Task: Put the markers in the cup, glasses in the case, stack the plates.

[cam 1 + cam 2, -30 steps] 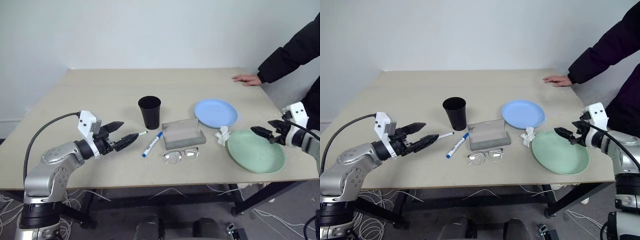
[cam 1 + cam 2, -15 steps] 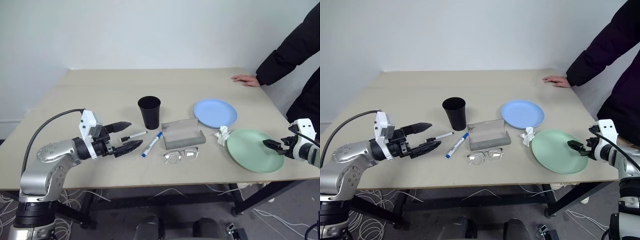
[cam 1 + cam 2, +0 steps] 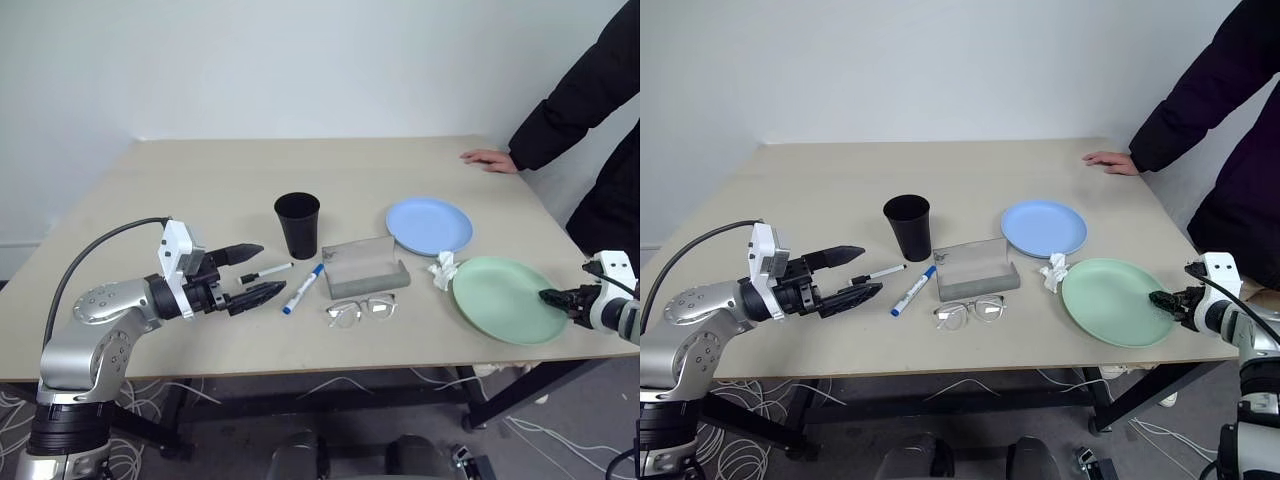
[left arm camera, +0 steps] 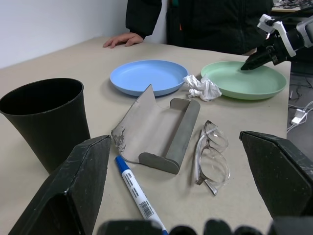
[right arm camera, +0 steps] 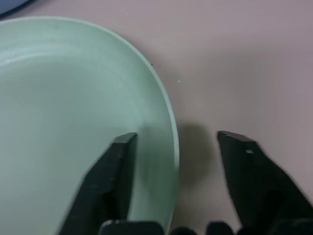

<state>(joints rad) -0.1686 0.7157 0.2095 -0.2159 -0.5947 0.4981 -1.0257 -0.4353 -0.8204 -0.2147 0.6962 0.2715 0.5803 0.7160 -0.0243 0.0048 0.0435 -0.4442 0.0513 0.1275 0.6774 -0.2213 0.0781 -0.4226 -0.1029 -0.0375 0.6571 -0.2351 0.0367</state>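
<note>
My left gripper (image 3: 254,272) is open well above the table, and the capped end of the black-capped marker (image 3: 270,270) lies at its fingertips. The blue-capped marker (image 3: 303,288) lies right of it, in front of the upright black cup (image 3: 298,224). The grey case (image 3: 366,268) lies open, with the glasses (image 3: 362,308) in front of it. The blue plate (image 3: 430,226) and the mint green plate (image 3: 500,298) lie apart on the right. My right gripper (image 5: 178,138) is open astride the green plate's right rim, one finger inside and one outside.
A crumpled white tissue (image 3: 443,269) lies between the case and the green plate. A person stands at the far right with a hand (image 3: 488,157) flat on the table's back corner. The green plate sits close to the table's right front edge.
My right gripper has dropped from above the green plate to its right rim, and its fingers have drawn closer together. The left gripper turned slightly and stayed open.
</note>
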